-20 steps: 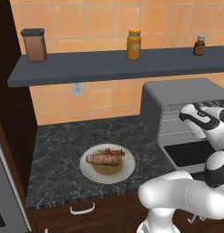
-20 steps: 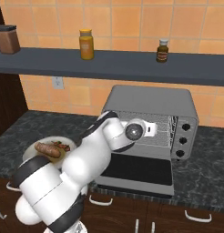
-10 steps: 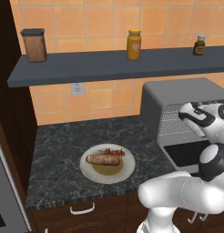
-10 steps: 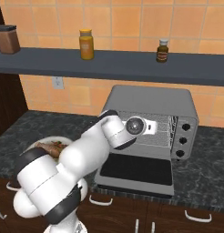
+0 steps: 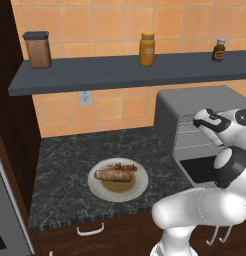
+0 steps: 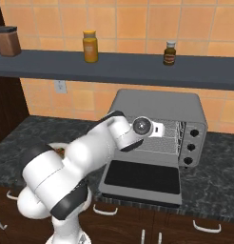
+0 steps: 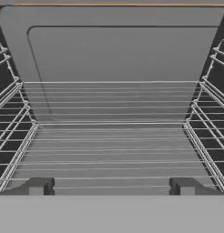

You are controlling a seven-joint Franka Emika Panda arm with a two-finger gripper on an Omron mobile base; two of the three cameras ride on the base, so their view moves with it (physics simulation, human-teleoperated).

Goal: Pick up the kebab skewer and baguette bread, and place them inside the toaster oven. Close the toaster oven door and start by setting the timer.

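1. The gripper [image 7: 112, 185] is facing straight into the open mouth of the toaster oven [image 6: 159, 107]. From the hand view its two dark fingertips [image 7: 36, 185] are standing wide apart, one near each side of the opening, with nothing lying between them.
2. The gripper is holding nothing and touching nothing; the wire rack [image 7: 112, 150] is lying just beyond the fingertips.
3. In the right base view the white arm is reaching across from the lower left, and its hand is hanging just in front of the oven's opening, above the lowered door.
4. The toaster oven door [image 6: 141, 177] is lying flat and fully open on the dark speckled counter [image 6: 219, 176], its dark glass facing up.
5. Three small knobs [image 6: 191, 147] are sitting in a column on the oven's right side.
6. The baguette bread [image 5: 113, 175] is resting on a white plate [image 5: 97, 190] on the counter, well to the left of the oven.
7. The kebab skewer [image 5: 126, 167] is lying on the same plate just behind the bread; whether the two are touching, I cannot tell.
8. On the grey shelf [image 5: 95, 72] above, a brown canister [image 5: 37, 49], a yellow jar [image 5: 147, 49] and a small dark bottle [image 5: 219, 49] are standing well apart from one another.
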